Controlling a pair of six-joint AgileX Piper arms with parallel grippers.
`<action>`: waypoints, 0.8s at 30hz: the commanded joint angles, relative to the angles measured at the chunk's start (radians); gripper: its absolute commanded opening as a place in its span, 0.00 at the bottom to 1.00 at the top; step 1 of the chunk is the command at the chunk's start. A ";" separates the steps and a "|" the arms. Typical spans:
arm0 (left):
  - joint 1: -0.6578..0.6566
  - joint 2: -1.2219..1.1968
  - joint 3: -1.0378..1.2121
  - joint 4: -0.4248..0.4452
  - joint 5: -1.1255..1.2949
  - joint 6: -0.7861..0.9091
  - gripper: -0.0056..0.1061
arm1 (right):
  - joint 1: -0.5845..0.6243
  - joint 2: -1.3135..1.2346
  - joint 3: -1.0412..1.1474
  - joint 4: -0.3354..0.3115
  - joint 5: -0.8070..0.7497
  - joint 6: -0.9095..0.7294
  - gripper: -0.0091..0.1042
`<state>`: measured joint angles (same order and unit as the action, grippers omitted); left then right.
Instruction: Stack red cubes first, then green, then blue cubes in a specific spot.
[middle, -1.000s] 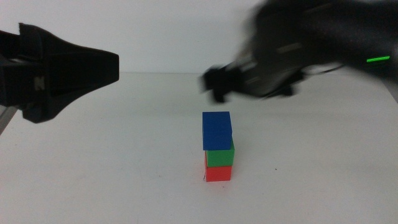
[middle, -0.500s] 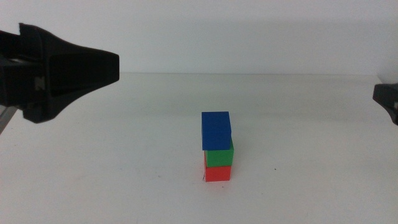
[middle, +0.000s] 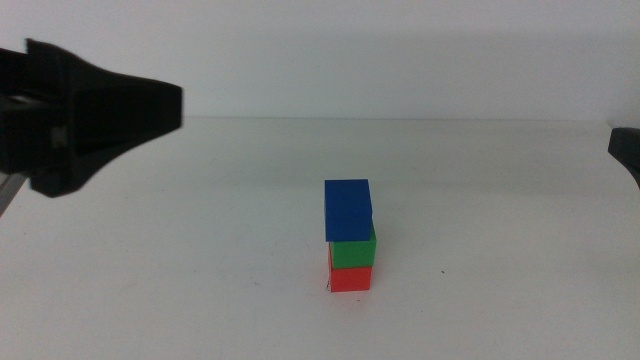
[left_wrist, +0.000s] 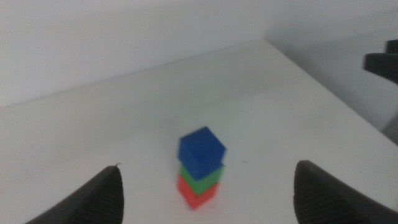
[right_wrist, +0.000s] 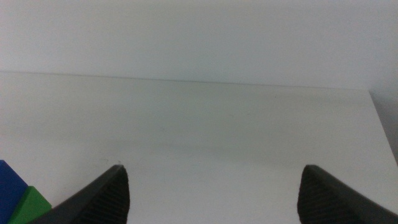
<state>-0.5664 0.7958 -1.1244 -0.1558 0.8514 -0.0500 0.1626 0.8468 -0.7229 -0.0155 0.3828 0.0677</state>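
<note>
**Blue on top — the right arm has pulled clear**

Dark jaws, set wide with nothing between them, are what each wrist camera shows. The right gripper (middle: 626, 150) is now only a sliver at the right edge of the middle view; a second ago that arm was a blurred mass swinging away above the stack, and half a second ago it had already shrunk to the sliver seen here. Its wrist view looks over bare white worktop, with the blue and green cubes just peeking into one corner. The left gripper (middle: 110, 110) hangs at the left side, well apart from the cubes and hardly shifted across the three moments — it waits, jaws spread.

Out from the grippers, the stack stands alone toward the front middle of the worktop (middle: 200, 260): the red cube (middle: 351, 277) at the bottom, the green cube (middle: 356, 253) on it, the blue cube (middle: 348, 209) on top. The blue cube sits slightly turned and offset, overhanging the green a little. A tiny dark tick shows at the red cube's foot; the marked spot itself is hidden beneath it.

The stack has not stirred since the arm left, so the order asked for looks complete.
</note>
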 joint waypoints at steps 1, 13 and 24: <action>0.021 -0.030 0.023 0.051 -0.030 0.001 0.89 | -0.006 -0.003 0.004 0.006 -0.013 -0.012 0.89; 0.518 -0.455 0.665 0.104 -0.519 0.001 0.89 | -0.112 -0.483 0.459 0.057 -0.299 -0.012 0.89; 0.627 -0.796 1.054 0.111 -0.565 0.001 0.89 | -0.152 -0.847 0.723 0.003 -0.295 -0.012 0.89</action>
<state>0.0592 0.0285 -0.1068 -0.0486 0.3083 -0.0488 0.0194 0.0160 -0.0080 0.0000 0.1049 0.0659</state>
